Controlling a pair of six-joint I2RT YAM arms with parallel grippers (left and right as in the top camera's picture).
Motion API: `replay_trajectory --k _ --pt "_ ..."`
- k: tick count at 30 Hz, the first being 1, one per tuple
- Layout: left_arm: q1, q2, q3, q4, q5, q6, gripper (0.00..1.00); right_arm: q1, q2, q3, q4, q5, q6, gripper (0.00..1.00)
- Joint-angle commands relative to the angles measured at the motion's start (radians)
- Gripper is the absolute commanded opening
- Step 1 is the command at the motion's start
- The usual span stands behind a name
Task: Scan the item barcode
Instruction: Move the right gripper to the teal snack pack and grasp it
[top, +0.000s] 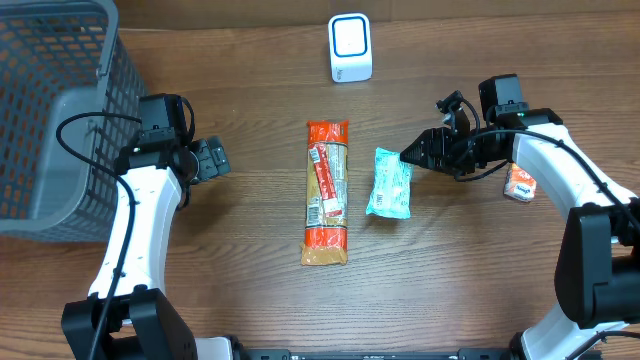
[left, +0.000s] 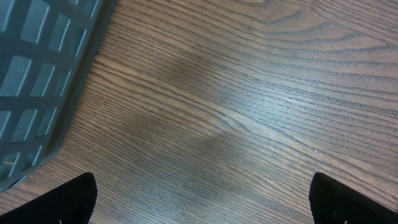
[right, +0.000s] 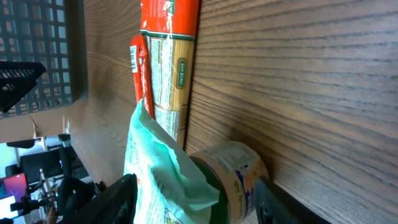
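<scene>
Teal packet (top: 390, 183) flat mid-table, just beside pasta pack (top: 327, 192), long axis front-to-back. Right gripper (top: 408, 156) nearer, jaws astride its far corner; clamped or not, cannot tell. Left gripper (top: 213, 158) wide open, well apart.

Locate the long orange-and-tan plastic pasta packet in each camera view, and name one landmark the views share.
Overhead: the long orange-and-tan plastic pasta packet lies at centre, running up the picture.
Left wrist: not in it.
Right wrist: upper centre, beyond the mint-green bag.
Shared landmark: the grey plastic mesh basket, at the left edge of all three views.
</scene>
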Motion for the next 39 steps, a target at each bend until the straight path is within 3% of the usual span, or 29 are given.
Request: replay_trajectory --k 1,8,14,26,32,39 --pt "-0.002 -0.017 0.015 0.000 0.001 0.022 1.00 0.001 -0.014 -0.029 0.021 -0.025 0.002 0.61" --pt "-0.002 -0.017 0.015 0.000 0.001 0.022 1.00 0.001 -0.014 -0.076 0.095 -0.068 0.002 0.60" --pt "-0.002 -0.017 0.015 0.000 0.001 0.022 1.00 0.001 -0.014 -0.076 0.121 -0.137 0.002 0.47" --pt "-0.002 -0.017 0.015 0.000 0.001 0.022 1.00 0.001 -0.014 -0.124 0.169 -0.133 0.002 0.47" --pt "-0.002 -0.017 0.015 0.001 0.001 0.022 1.00 0.001 -0.014 -0.126 0.216 -0.188 0.001 0.22" --pt "-0.002 -0.017 0.015 0.000 0.001 0.022 1.00 0.001 -0.016 -0.124 0.229 -0.296 0.000 0.09"
